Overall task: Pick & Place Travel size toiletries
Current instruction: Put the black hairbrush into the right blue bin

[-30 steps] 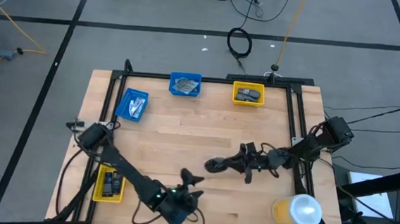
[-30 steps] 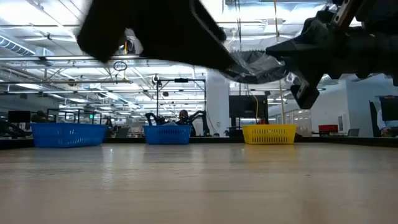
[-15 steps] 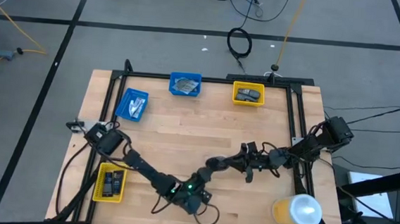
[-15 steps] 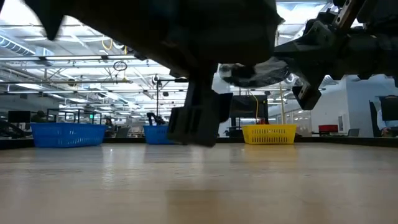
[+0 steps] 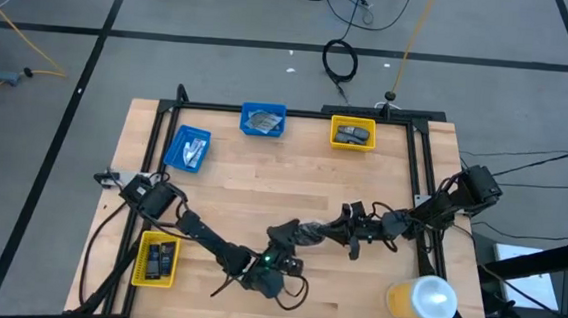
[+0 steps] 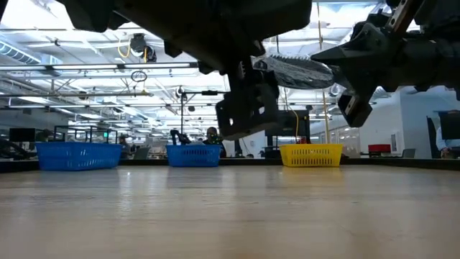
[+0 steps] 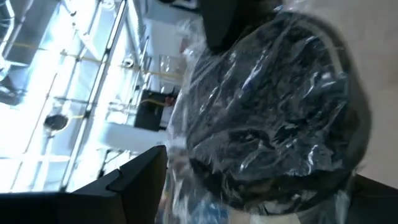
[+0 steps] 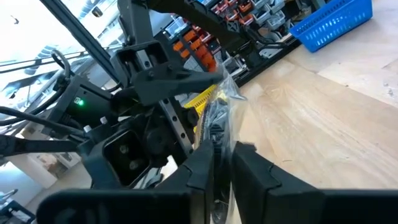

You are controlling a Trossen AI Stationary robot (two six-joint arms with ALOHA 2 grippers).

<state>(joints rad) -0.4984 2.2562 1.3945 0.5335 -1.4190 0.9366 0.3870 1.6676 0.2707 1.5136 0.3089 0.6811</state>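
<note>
A round dark-grey pad in clear plastic wrap (image 5: 297, 230) hangs in the air over the table's middle, seen edge-on in the low view (image 6: 291, 70). My right gripper (image 5: 311, 230) reaches in from the table's right and is shut on it. My left gripper (image 5: 283, 243) comes up from the near side and is open. In the left wrist view the pad (image 7: 273, 106) fills the space between its two fingers (image 7: 137, 180). More toiletries lie in the bins along the far edge and in the yellow bin at near left. My right gripper pinches the wrapped pad by its rim (image 8: 219, 127) between the two fingers, coming level from the table's right. The pad is lifted clear of the table and lies roughly flat. My left gripper has a finger on either side of the pad; whether they touch it I cannot tell.
Two blue bins (image 5: 186, 149) (image 5: 263, 119) and a yellow bin (image 5: 352, 133) stand along the far part of the table. Another yellow bin (image 5: 157, 258) holding dark pieces sits at near left. A large yellow-and-white cylinder (image 5: 423, 297) stands at near right.
My left arm has swung from the near edge toward the table's middle, and its gripper has turned toward the pad held by my right gripper, ending around it. The pad has stayed where it was.
</note>
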